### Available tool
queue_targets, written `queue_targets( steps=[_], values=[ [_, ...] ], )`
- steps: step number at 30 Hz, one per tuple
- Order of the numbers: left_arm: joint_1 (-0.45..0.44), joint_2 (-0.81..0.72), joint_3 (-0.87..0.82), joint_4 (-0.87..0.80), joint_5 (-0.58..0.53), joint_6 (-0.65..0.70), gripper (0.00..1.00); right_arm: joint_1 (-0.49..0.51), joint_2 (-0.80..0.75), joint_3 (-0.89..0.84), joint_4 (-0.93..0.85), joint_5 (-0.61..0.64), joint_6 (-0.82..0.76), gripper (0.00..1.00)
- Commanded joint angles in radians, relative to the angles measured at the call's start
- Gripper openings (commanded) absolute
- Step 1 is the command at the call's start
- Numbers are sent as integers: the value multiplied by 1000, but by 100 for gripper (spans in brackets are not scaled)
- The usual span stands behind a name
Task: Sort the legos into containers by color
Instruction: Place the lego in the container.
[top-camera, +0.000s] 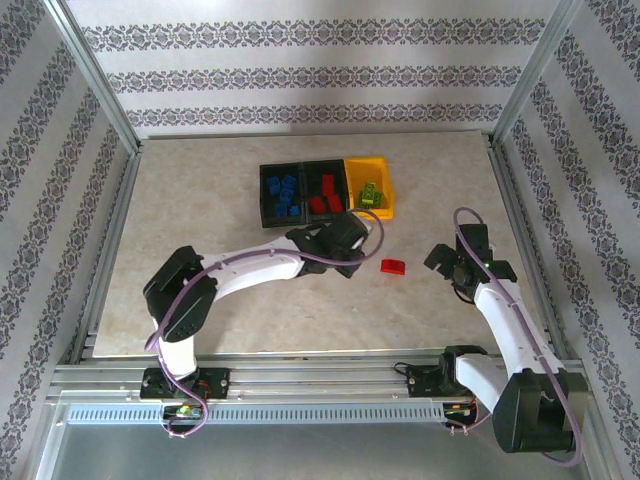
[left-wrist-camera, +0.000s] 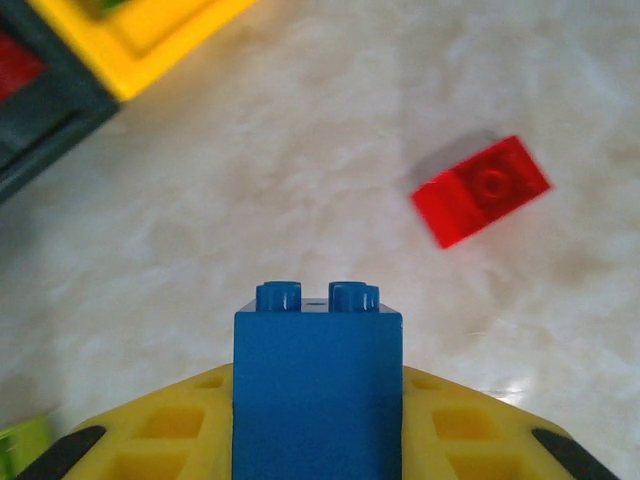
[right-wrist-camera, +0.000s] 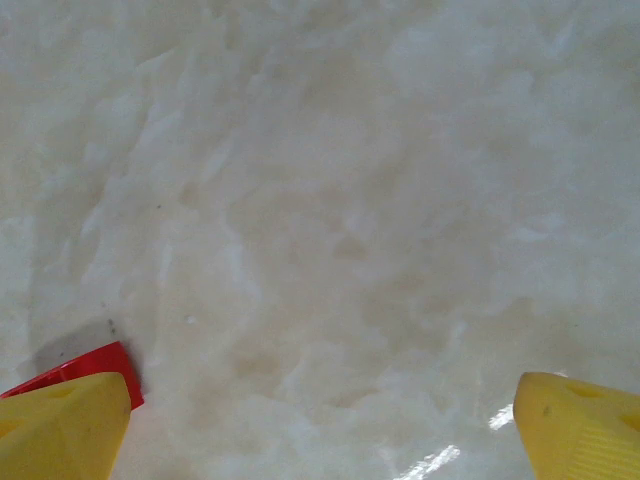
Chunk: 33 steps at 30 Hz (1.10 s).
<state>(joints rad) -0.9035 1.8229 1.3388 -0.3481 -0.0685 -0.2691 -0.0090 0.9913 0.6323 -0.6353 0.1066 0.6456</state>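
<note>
My left gripper (top-camera: 347, 243) hovers just in front of the containers, shut on a blue lego (left-wrist-camera: 318, 385) that stands between its yellow fingers (left-wrist-camera: 170, 430) with its studs pointing away from me. A loose red lego (top-camera: 393, 266) (left-wrist-camera: 481, 189) lies flat on the table to its right. My right gripper (top-camera: 452, 266) (right-wrist-camera: 320, 440) stands open low over bare table, and the red lego's corner (right-wrist-camera: 85, 365) peeks out behind its left finger. The left black bin (top-camera: 266, 196) holds blue legos, the middle black bin (top-camera: 325, 167) red ones, and the yellow bin (top-camera: 388, 188) green ones.
The bins stand at the middle back of the marble-patterned tabletop (top-camera: 200, 250). Metal frame rails (top-camera: 110, 240) border the table on both sides, with patterned walls behind them. A corner of the yellow bin (left-wrist-camera: 140, 40) and a black bin (left-wrist-camera: 40, 130) lie at the upper left of the left wrist view.
</note>
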Motion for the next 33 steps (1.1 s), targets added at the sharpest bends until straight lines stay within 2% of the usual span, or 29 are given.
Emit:
queue_targets(
  steps=[1,15,23,33],
  values=[
    [58,-71,-46,52,-28,-53,32,44,17,15,14,34,26,98],
    [303,-171,-100,20,-80,-77,32,292,65,81,11,178,55,98],
    [402,-100,7,-37,-120,-45,33,404,98,90,2,228,79,98],
    [491,25,157,-86,-114,-30,33,455,157,111,-1,247,102,98]
  ],
)
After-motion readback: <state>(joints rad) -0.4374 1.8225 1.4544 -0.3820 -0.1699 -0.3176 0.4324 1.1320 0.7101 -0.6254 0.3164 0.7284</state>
